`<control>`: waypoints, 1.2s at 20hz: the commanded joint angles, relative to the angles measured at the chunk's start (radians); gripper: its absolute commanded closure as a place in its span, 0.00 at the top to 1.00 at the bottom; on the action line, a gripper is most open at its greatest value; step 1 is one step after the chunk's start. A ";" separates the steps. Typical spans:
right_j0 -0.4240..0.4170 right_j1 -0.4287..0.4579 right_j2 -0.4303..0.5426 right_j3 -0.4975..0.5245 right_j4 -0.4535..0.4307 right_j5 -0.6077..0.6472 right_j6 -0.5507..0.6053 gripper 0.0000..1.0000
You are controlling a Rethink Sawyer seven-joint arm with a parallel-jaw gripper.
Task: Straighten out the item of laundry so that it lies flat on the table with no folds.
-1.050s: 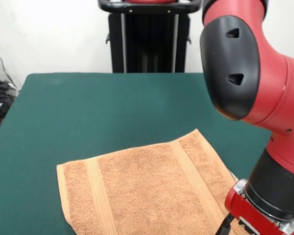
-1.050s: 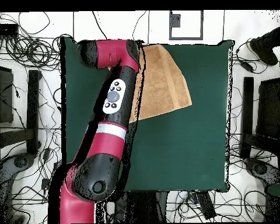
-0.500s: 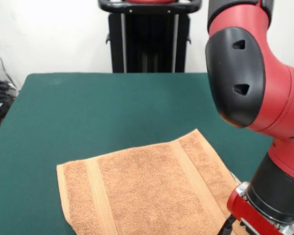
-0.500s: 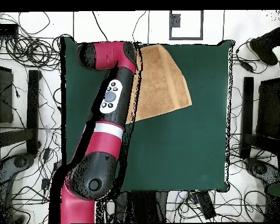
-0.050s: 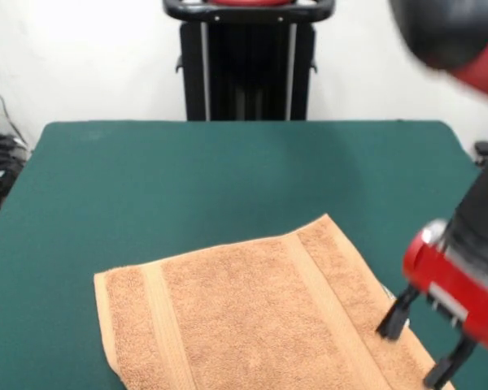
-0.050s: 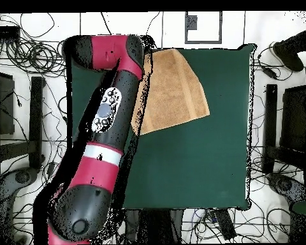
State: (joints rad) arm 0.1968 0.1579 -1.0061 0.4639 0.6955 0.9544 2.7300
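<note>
Orange-tan and fuzzy, the towel point(image 5: 252, 317) lies near the bottom of the front view, a bit right of the middle, and its lower part runs off the bottom edge of the picture. We see two paler woven bands on it, one near its left end and one near its right end. It looks mostly flat from the front, and we can spot no big folds in the part that shows. It rests on the table point(image 5: 187, 171), which has a dark green top and is far bigger than the towel. From above, the towel point(image 6: 174, 89) sits at the upper middle of the table point(image 6: 200, 166), close to the top edge, and one corner points to the right. The red and black arm point(image 6: 108, 121) runs up the left side of the overhead view and hides the towel's left edge. In the front view the claw point(image 5: 423, 345) is at the lower right, just at the towel's right edge. Its two dark fingers point(image 5: 394, 315) point down and stand apart with nothing between them. We cannot tell if the fingertips touch the cloth. A small white bit shows beside the towel, just by the claw.
</note>
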 commanded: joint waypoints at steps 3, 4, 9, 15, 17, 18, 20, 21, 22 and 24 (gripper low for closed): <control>0.039 -0.220 0.300 0.386 -0.074 0.045 -0.189 1.00; 0.034 -0.232 0.347 0.434 -0.071 0.039 -0.225 1.00; 0.001 -0.248 0.487 0.564 -0.140 -0.078 -0.340 1.00; -0.026 -0.256 0.551 0.612 -0.254 -0.162 -0.341 1.00; -0.021 -0.254 0.547 0.612 -0.305 -0.186 -0.302 1.00; -0.023 -0.257 0.555 0.616 -0.327 -0.198 -0.295 1.00; -0.017 -0.261 0.557 0.622 -0.371 -0.217 -0.260 1.00; -0.022 -0.266 0.574 0.631 -0.385 -0.230 -0.254 1.00; -0.024 -0.268 0.585 0.635 -0.400 -0.234 -0.234 1.00; -0.026 -0.263 0.603 0.639 -0.426 -0.263 -0.194 1.00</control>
State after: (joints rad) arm 0.1596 -0.1164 -0.6060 0.9262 0.3610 0.7669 2.7292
